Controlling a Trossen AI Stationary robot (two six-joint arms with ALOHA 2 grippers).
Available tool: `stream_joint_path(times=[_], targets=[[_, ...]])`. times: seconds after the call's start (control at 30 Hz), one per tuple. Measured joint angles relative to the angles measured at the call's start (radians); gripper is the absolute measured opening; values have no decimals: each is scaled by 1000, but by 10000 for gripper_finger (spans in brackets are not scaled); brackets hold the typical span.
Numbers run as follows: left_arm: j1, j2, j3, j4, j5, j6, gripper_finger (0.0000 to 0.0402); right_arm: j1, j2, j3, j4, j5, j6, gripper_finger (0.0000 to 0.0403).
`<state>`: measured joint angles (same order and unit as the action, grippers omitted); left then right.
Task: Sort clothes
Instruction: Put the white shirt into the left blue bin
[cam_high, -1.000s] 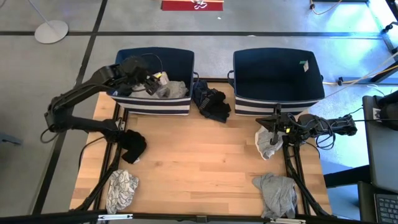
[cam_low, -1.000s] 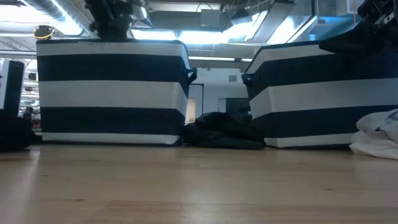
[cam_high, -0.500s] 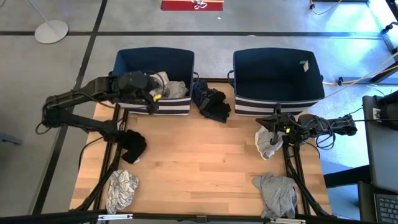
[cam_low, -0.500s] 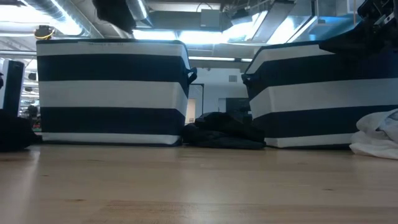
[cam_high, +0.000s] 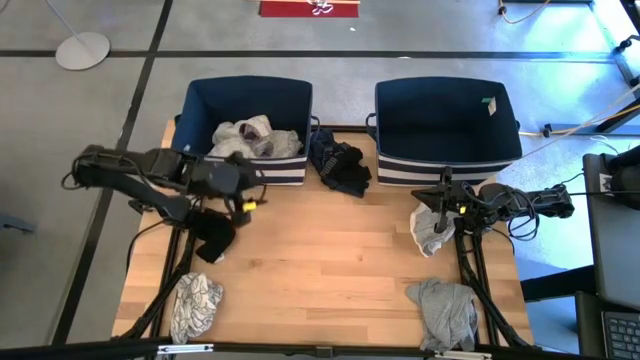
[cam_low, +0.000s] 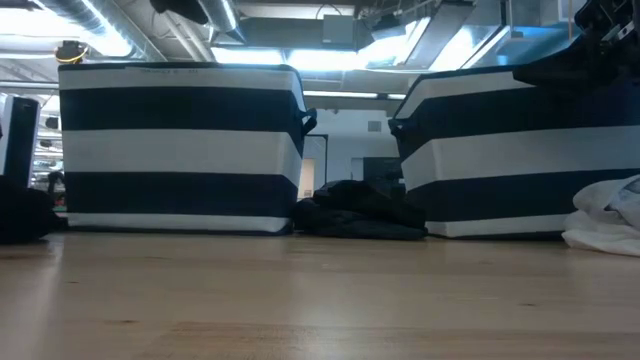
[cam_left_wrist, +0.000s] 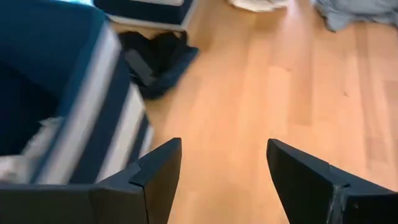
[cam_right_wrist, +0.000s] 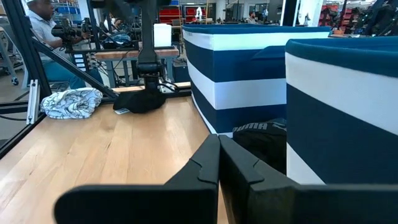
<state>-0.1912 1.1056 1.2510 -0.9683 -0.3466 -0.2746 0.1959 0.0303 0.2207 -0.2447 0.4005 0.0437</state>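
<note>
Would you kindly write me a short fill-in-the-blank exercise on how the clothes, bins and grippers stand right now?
1. The light clothes lie in the ____ bin.
2. The right bin holds ____ clothes.
3. The left gripper is ____ and empty.
4. The dark garment lies ____ the two bins.

Missing words: left; no; open; between

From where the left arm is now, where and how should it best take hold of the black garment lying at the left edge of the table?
Probably from straight above, at the raised middle of the black garment: it lies bunched in a heap, offering folds to pinch.
</note>
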Motion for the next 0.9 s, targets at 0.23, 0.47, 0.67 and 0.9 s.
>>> stream_joint_path(times=[0.23,0.47,0.67,0.9], targets=[[-129,89,0,-25,-1,-165,225,0,0,0,0,0,0,8],[-262,201,-1,-53,0,-390,225,0,0,0,1,0,0,8],[-360,294,-1,-54,59,-624,225,0,0,0,1,0,0,8],[-496,380,-2,-57,167,-965,225,0,0,0,1,0,0,8]])
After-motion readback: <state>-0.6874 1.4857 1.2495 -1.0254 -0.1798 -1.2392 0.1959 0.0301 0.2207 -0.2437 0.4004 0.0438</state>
